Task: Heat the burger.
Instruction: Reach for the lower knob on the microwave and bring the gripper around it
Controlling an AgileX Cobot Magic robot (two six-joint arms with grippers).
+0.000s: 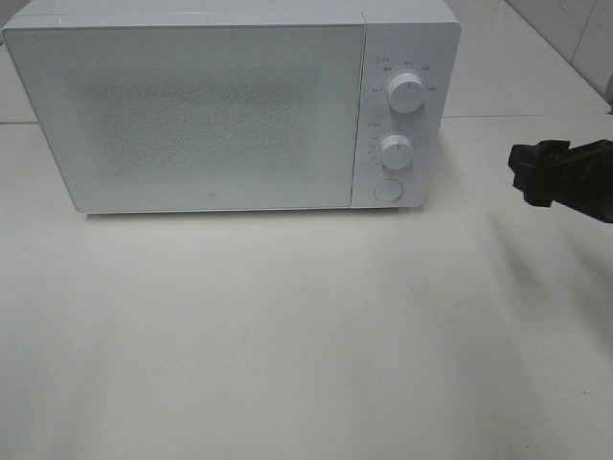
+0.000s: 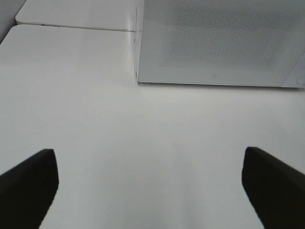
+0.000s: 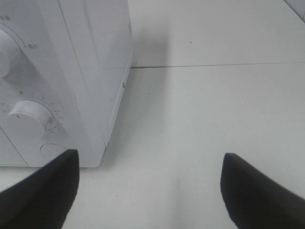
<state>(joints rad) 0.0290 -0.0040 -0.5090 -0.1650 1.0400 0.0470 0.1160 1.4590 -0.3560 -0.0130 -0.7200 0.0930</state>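
Observation:
The burger is out of view in all three views. A white microwave (image 1: 192, 115) stands at the back of the table with its door shut. My right gripper (image 1: 525, 174) hovers to the right of the microwave's control panel, pointing towards it. In the right wrist view the right gripper (image 3: 150, 191) stands open and empty, with the microwave's front right corner (image 3: 95, 95) just ahead. My left gripper (image 2: 150, 191) is open too, with only bare table between its fingers (image 2: 28, 186), and it faces the microwave's front left corner (image 2: 138, 71). The exterior high view does not show the left arm.
The control panel carries two round knobs, an upper knob (image 1: 406, 96) and a lower knob (image 1: 396, 150), above a round button (image 1: 388, 189). The white table (image 1: 287, 335) stretches in front of the microwave. A seam between tabletops (image 3: 214, 65) runs beside the microwave.

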